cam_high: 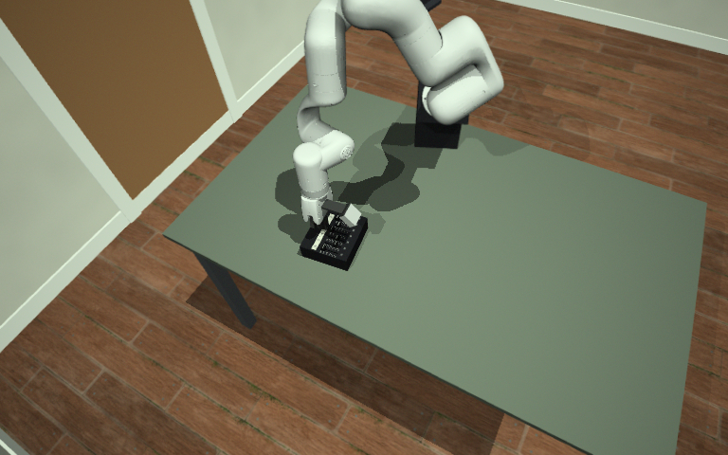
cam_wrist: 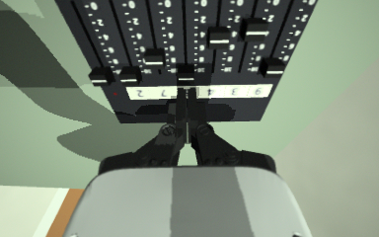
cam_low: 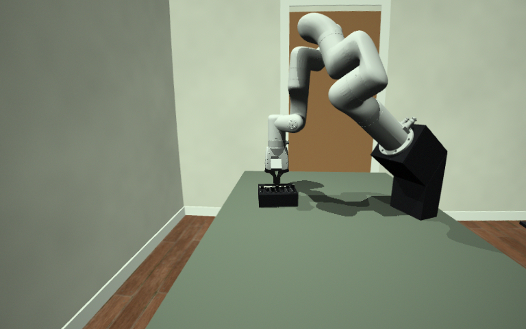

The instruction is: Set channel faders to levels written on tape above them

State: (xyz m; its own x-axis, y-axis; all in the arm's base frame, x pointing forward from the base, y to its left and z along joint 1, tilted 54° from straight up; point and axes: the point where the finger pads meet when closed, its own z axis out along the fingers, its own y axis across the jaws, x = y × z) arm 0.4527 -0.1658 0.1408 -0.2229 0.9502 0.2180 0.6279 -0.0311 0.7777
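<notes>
The black lighting desk (cam_high: 332,242) stands on its feet near the table's left edge and also shows in the exterior view (cam_low: 277,195). In the wrist view it has several faders and a white tape strip (cam_wrist: 199,92) with upside-down numbers. The leftmost cap (cam_wrist: 101,75) stands by a red dot. The other caps stand at different heights, one (cam_wrist: 154,56) partway up and two (cam_wrist: 219,36) (cam_wrist: 257,27) further up the scale. My gripper (cam_wrist: 187,100) is shut and empty. Its tips point down over the tape, just short of the middle cap (cam_wrist: 186,73), and hide one number.
The arm's black base (cam_low: 414,171) stands at the table's far side. The desk lies close to the table's left edge (cam_high: 188,236), with the floor below.
</notes>
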